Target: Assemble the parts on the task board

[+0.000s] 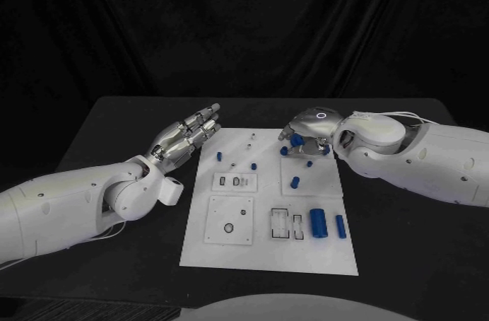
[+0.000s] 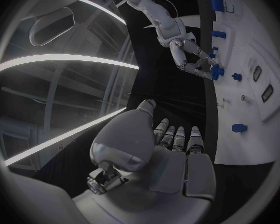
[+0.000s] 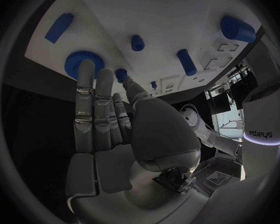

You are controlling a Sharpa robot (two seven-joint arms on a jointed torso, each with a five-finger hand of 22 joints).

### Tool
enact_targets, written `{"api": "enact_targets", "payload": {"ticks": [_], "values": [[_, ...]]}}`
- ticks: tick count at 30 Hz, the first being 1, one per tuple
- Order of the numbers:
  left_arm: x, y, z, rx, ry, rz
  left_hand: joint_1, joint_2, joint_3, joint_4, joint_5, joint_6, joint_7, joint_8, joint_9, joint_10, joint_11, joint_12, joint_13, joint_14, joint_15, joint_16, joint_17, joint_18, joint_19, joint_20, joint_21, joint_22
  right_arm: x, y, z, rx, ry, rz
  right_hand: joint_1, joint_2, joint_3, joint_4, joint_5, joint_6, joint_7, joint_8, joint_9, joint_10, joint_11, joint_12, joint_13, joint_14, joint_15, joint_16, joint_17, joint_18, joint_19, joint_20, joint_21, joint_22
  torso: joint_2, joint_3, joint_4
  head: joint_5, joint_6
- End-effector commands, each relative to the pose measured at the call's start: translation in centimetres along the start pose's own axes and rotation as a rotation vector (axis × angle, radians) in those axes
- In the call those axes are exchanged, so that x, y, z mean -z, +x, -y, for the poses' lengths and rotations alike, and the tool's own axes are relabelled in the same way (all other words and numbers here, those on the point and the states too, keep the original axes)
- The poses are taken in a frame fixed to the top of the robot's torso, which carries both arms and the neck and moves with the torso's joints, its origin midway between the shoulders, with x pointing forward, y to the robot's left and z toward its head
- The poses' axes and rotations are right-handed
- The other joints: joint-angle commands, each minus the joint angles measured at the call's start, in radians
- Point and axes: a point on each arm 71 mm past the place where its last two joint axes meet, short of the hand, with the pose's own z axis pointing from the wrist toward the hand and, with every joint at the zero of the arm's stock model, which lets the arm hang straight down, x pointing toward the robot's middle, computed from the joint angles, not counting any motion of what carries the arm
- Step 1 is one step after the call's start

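The task board (image 1: 267, 257) lies at the middle of the table (image 1: 122, 116). The left hand (image 1: 189, 136) is beside the board's far left corner, off its edge. The right hand (image 1: 306, 131) is over the board's far right corner, fingers touching a gear (image 3: 84, 63) there. Two cylinders (image 1: 319, 223) lie side by side near the board's right edge, toward its near end. A small peg (image 1: 220, 155) sits near the board's far left edge.

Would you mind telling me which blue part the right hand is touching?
The toothed blue gear at the task board's far edge; the right hand's fingers rest on it.
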Motion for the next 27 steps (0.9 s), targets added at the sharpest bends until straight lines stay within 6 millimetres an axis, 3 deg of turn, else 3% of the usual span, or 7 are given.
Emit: {"api": "enact_targets", "payload": {"ticks": [1, 4, 9, 16, 21, 27], "values": [[-0.2, 0.3, 0.8, 0.021, 0.105, -0.030, -0.003, 0.009, 0.000, -0.003, 0.005, 0.002, 0.007, 0.001, 0.000, -0.001, 0.008, 0.001, 0.001, -0.002, 0.008, -0.004, -0.001, 0.011, 0.000, 0.010, -0.003, -0.001, -0.1, 0.2, -0.4, 0.007, -0.018, -0.004, 0.004, -0.005, 0.005, 0.002, 0.014, 0.000, 0.007, -0.004, -0.001, 0.002, 0.004, -0.011, -0.001, -0.007, -0.002, 0.008, 0.005, 0.007, -0.014, 0.001, 0.012, 0.011, 0.000, -0.0004, -0.0002, 0.002, -0.006], [-0.2, 0.4, 0.7, 0.024, 0.104, -0.034, -0.004, 0.010, 0.000, -0.003, 0.005, 0.002, 0.008, 0.002, 0.000, -0.001, 0.009, 0.002, 0.001, -0.002, 0.009, -0.004, -0.001, 0.014, 0.000, 0.014, -0.003, -0.001, -0.2, 0.5, -0.4, 0.006, -0.017, -0.017, 0.013, -0.003, 0.015, 0.000, 0.036, 0.009, 0.013, -0.002, 0.000, 0.004, 0.006, -0.020, -0.001, -0.014, 0.001, 0.013, 0.011, 0.007, -0.026, 0.002, 0.025, 0.028, 0.000, -0.0008, 0.0016, 0.003, -0.008], [-0.2, 0.3, 0.7, 0.027, 0.099, -0.037, -0.005, 0.010, 0.001, -0.003, 0.006, 0.003, 0.008, 0.002, 0.001, -0.001, 0.010, 0.002, 0.001, -0.002, 0.011, -0.004, -0.001, 0.017, 0.000, 0.020, -0.003, -0.001, -0.5, 1.0, -0.4, 0.005, -0.015, -0.047, 0.013, -0.001, 0.051, -0.003, 0.108, 0.045, 0.016, 0.005, 0.002, 0.006, 0.011, -0.043, -0.001, -0.034, 0.005, 0.015, 0.018, 0.007, -0.065, 0.006, 0.053, 0.070, 0.000, -0.0007, -0.0002, 0.005, -0.015], [-0.3, 0.3, 0.6, 0.033, 0.091, -0.045, -0.005, 0.009, 0.002, -0.005, 0.007, 0.002, 0.009, 0.002, 0.000, -0.001, 0.011, 0.002, 0.001, -0.002, 0.011, -0.004, -0.001, 0.020, 0.000, 0.023, -0.003, -0.001, -0.8, 1.4, -0.3, 0.005, -0.011, -0.057, 0.012, -0.006, 0.079, -0.010, 0.140, 0.051, 0.013, 0.000, 0.001, 0.002, 0.016, -0.059, -0.001, -0.033, 0.010, 0.025, 0.026, 0.007, -0.080, 0.010, 0.076, 0.100, 0.001, -0.0007, 0.0008, 0.006, -0.022], [-0.4, 0.3, 0.5, 0.038, 0.084, -0.053, -0.006, 0.010, 0.003, -0.006, 0.008, 0.004, 0.012, 0.003, 0.001, -0.001, 0.009, 0.001, 0.001, -0.002, 0.013, -0.004, -0.001, 0.024, 0.000, 0.031, -0.003, -0.001, -1.0, 1.5, -0.2, 0.006, -0.009, -0.058, 0.010, -0.010, 0.095, -0.014, 0.147, 0.063, 0.006, 0.002, 0.002, 0.003, 0.016, -0.065, -0.001, -0.035, 0.008, 0.030, 0.030, 0.008, -0.089, 0.010, 0.088, 0.116, 0.001, -0.0008, 0.0010, 0.006, -0.027], [-0.5, 0.3, 0.4, 0.044, 0.075, -0.061, -0.009, 0.010, 0.006, -0.008, 0.008, 0.027, 0.030, 0.011, 0.004, -0.001, 0.008, 0.002, 0.001, -0.002, 0.015, -0.004, -0.001, 0.033, 0.000, 0.041, -0.003, -0.001, -1.1, 1.8, -0.2, 0.004, -0.020, -0.049, -0.007, -0.017, 0.124, -0.010, 0.118, 0.114, 0.000, 0.019, 0.012, 0.027, 0.007, -0.064, 0.001, -0.038, 0.003, 0.039, 0.037, 0.010, -0.109, 0.007, 0.112, 0.151, 0.001, -0.0002, -0.0007, 0.007, -0.034]]}}
